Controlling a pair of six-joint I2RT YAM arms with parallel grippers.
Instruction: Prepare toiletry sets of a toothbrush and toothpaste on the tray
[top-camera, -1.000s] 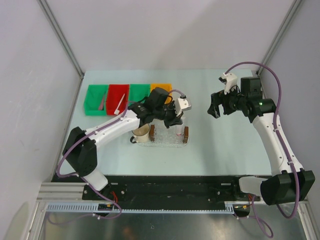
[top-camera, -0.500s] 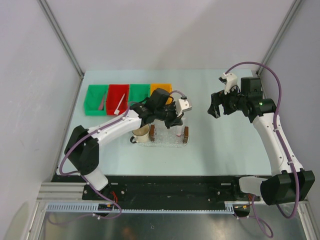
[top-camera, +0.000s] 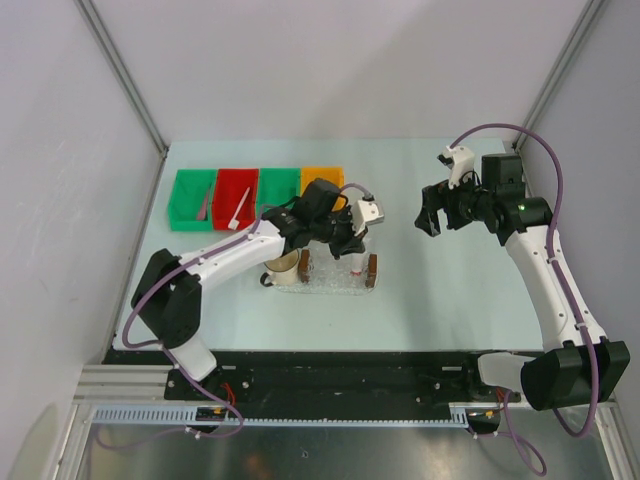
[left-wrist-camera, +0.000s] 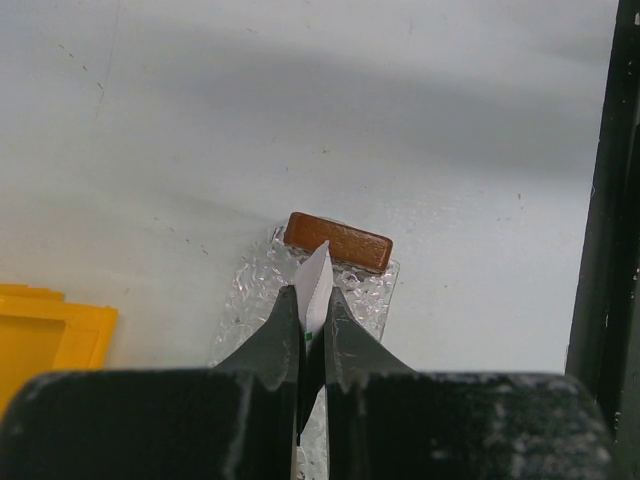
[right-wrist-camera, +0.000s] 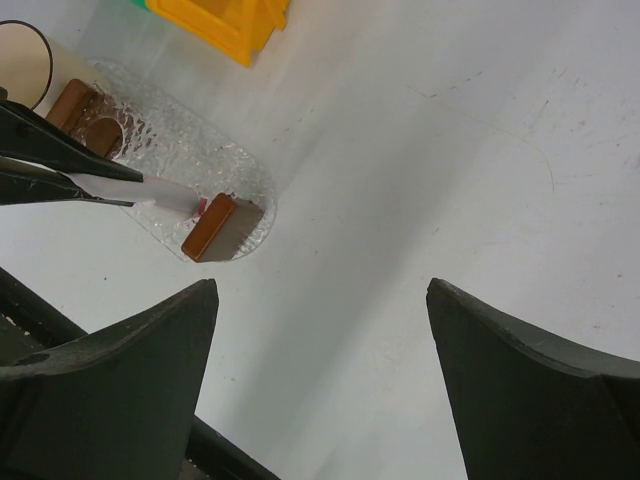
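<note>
step: placing the toothpaste (left-wrist-camera: 314, 272) | left gripper (left-wrist-camera: 312, 296) is pinching it tight, hovering right over the tray (left-wrist-camera: 250, 300) near one brown block (left-wrist-camera: 338, 240); right gripper (right-wrist-camera: 320, 290) is hanging well off, jaws wide apart | next, I reckon: lowering it, then releasing it flat

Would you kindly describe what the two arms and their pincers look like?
The left arm and right arm have white link shells, black joint housings and black bases. A purple cable loops along each. A small green light glows near the right wrist. The left pincer and right pincer each have two black tapering fingers.
</note>
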